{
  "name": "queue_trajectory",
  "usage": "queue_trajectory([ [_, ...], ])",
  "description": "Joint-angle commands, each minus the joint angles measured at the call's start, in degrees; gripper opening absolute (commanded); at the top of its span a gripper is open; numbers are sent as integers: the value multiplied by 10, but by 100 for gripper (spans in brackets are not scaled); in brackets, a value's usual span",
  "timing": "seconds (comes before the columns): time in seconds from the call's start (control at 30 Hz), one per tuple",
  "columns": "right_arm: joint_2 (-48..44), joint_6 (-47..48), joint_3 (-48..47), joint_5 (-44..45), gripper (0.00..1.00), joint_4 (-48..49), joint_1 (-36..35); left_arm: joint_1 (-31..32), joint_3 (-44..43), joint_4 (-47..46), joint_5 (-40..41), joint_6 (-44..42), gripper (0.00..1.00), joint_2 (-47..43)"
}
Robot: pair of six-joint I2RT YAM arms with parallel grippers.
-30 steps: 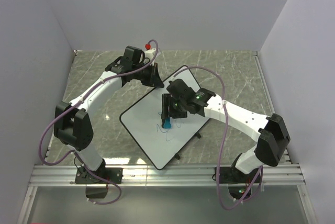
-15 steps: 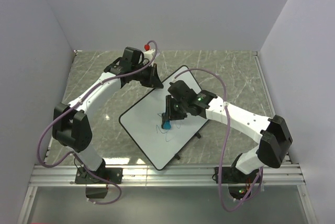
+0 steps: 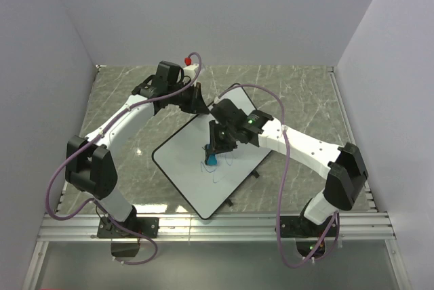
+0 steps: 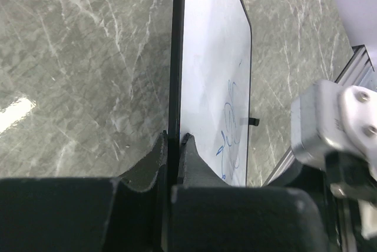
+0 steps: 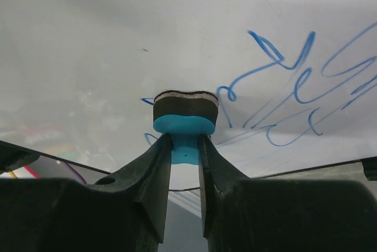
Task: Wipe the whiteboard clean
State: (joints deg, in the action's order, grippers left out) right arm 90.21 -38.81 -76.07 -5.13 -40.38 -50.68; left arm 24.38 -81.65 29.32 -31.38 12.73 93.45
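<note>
The whiteboard (image 3: 196,181) lies tilted on the marble table, white with a thin black rim and blue scribbles (image 3: 215,171) near its middle. My left gripper (image 3: 197,104) is shut on the board's far rim; in the left wrist view its jaws clamp the black edge (image 4: 175,87) on both sides. My right gripper (image 3: 213,149) is shut on a small blue eraser (image 3: 213,160) and presses its dark felt pad (image 5: 185,105) onto the board (image 5: 118,40). Blue scribbles (image 5: 294,93) lie just right of the pad.
The table (image 3: 305,93) is grey marble, enclosed by white walls. A metal rail (image 3: 217,225) runs along the near edge by the arm bases. Small black supports (image 3: 256,174) stick out beneath the board's near-right rim.
My right gripper has slid the eraser a little left and toward the far side across the board. The board has shifted slightly left. My left gripper keeps its hold.
</note>
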Motion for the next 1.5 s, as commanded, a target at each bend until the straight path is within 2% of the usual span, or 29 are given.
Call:
queue_trajectory([
  [0.0, 36, 15, -77, 26, 0, 35, -7, -3, 11, -2, 69, -36, 0, -29],
  [0.17, 70, 28, -149, 19, 0, 21, -8, -3, 16, -4, 69, -35, 0, -34],
  [0.33, 71, 22, -136, 18, 0, 24, -8, -3, 21, -7, 69, -35, 0, -39],
  [0.53, 22, 8, -16, 33, 0, 55, -8, -5, 20, -8, 67, -32, 0, -42],
  [0.67, -27, -12, 108, 32, 0, 91, -11, -7, 13, -4, 64, -29, 0, -40],
  [0.83, -59, -21, 166, 41, 0, 103, -33, -8, 19, -7, 62, -27, 0, -44],
  [0.93, -58, -15, 158, 41, 0, 104, -52, -8, 22, -8, 64, -27, 0, -45],
  [1.13, -17, 37, 59, 35, 0, 108, -117, -8, 28, -10, 66, -26, 0, -49],
  [1.23, 1, 50, 29, 31, 0, 111, -127, -8, 33, -13, 68, -26, 0, -52],
  [1.47, -5, 36, 52, 63, 0, 122, -123, -8, 35, -11, 68, -26, 0, -55],
])
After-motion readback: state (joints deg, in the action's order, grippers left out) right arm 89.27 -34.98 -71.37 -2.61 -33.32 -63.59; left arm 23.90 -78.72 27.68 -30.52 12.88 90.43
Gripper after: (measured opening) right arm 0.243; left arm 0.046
